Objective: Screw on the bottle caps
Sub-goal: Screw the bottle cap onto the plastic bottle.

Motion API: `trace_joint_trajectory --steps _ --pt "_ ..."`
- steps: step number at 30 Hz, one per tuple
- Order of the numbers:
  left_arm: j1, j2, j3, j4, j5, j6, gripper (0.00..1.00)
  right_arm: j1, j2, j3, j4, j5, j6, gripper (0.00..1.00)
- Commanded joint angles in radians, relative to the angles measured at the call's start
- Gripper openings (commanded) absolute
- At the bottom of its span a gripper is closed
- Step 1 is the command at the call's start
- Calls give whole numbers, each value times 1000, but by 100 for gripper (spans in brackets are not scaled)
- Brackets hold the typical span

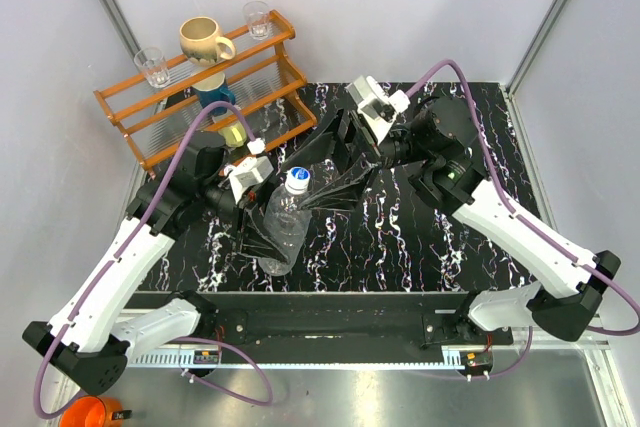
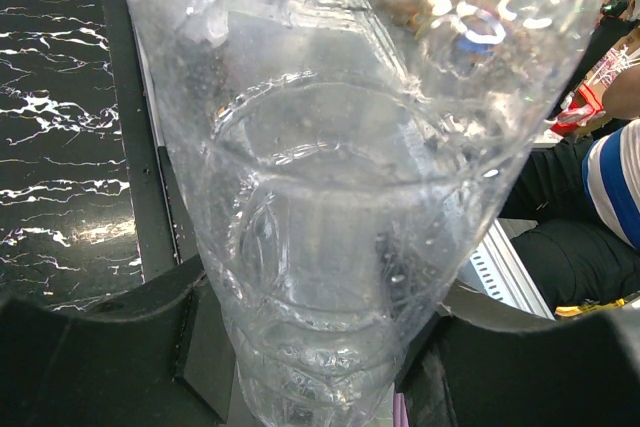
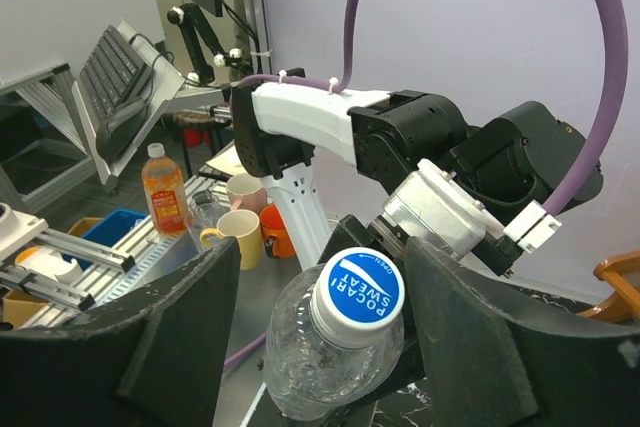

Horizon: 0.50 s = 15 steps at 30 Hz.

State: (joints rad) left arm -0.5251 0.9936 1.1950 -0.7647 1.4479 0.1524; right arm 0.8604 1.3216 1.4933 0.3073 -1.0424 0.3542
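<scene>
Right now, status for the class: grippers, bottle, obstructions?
Left gripper clamps clear ribbed plastic bottle. Right gripper open, straddling its blue-topped white cap. Nothing blocking.

Bright even light, glare on bottle point(image 2: 470, 17), wrist cams soft/distorted nr edges.

My worktop point(image 1: 420, 237) is black with white marble veins, boxed in by plain pale walls point(image 1: 420, 7). An orange wooden rack point(image 1: 265, 77) stands at its far left corner. Past the enclosure I see a dark keyboard point(image 3: 115, 67) propped at a tilt, in even indoor light.
</scene>
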Motion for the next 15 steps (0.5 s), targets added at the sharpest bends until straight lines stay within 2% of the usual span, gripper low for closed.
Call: trace_joint_trajectory --steps 1,5,15 --pt "2 -13 8 44 74 24 0 -12 4 24 64 -22 49 72" --pt "2 -12 28 -13 52 77 0 -20 10 13 73 -31 74 64" --pt "2 -6 64 -113 3 197 0 -38 30 1 82 -27 117 64"
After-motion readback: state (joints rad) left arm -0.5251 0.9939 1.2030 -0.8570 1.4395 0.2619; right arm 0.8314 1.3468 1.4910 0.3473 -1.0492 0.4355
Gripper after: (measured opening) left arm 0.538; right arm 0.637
